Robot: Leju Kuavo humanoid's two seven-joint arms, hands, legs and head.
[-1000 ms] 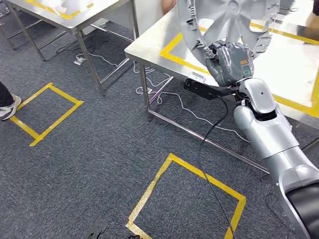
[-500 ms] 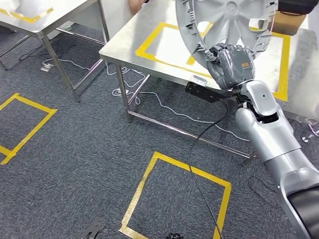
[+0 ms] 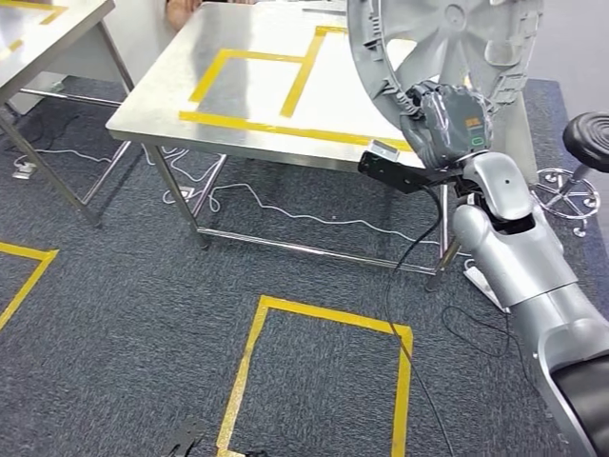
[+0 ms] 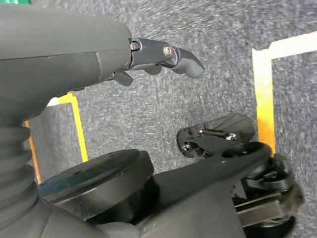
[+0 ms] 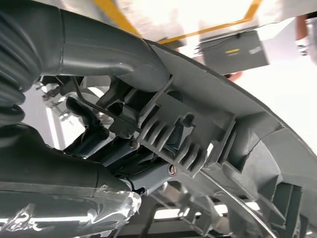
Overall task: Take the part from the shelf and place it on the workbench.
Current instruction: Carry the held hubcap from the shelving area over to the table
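Head view: right hand (image 3: 446,122) grips part (image 3: 445,43)

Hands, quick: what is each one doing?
Left hand: open, holding nothing.
Right hand: holding the grey round part.

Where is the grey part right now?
In the head view the grey round part is up at the right, gripped at its rim by the right hand, above the steel workbench's right end.
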